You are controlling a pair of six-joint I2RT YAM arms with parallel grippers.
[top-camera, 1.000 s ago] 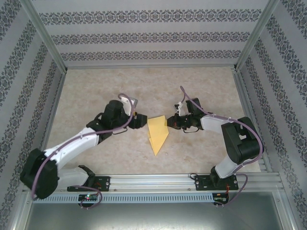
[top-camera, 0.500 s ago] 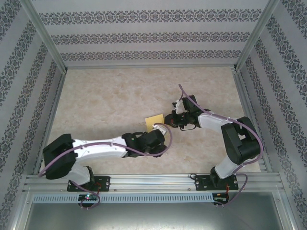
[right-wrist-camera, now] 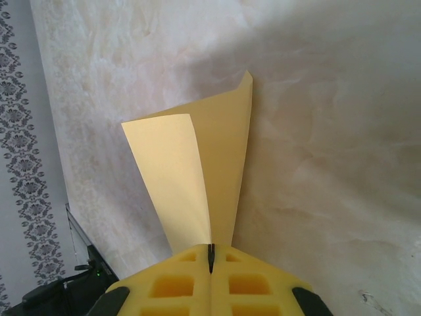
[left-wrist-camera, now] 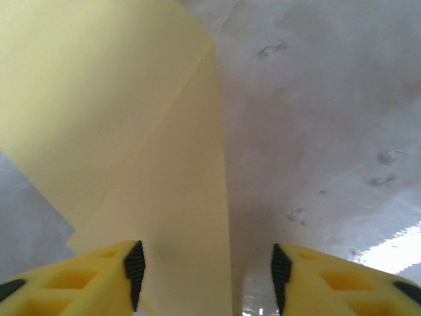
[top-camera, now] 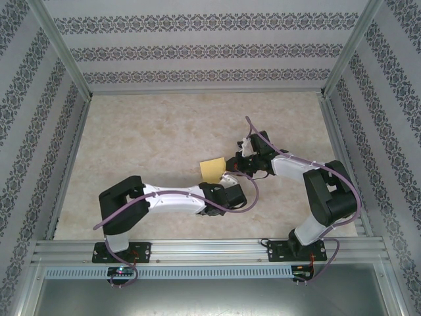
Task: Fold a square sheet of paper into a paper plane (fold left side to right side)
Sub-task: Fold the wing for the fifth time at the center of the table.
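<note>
One paper (top-camera: pixel 212 168) mid-frame on table (top-camera: pixel 145 131) | right gripper (right-wrist-camera: pixel 211 253) clamped on it | left gripper (left-wrist-camera: pixel 205 273) jaws apart astride it | left arm (top-camera: pixel 172 199) covers its lower part

It is a lab test cell: patterned wall panels (top-camera: pixel 197 49) and aluminium posts (top-camera: pixel 60 49) enclose the marbled worktop (top-camera: pixel 145 125).

The yellow paper sheet (left-wrist-camera: pixel 99 99) looks thin and matt, smooth but for its creases, on a marble-patterned tabletop (left-wrist-camera: pixel 329 99) with a faint sheen. The left claw (left-wrist-camera: pixel 206 264) and right claw (right-wrist-camera: pixel 210 255) are dull yellow plastic.
</note>
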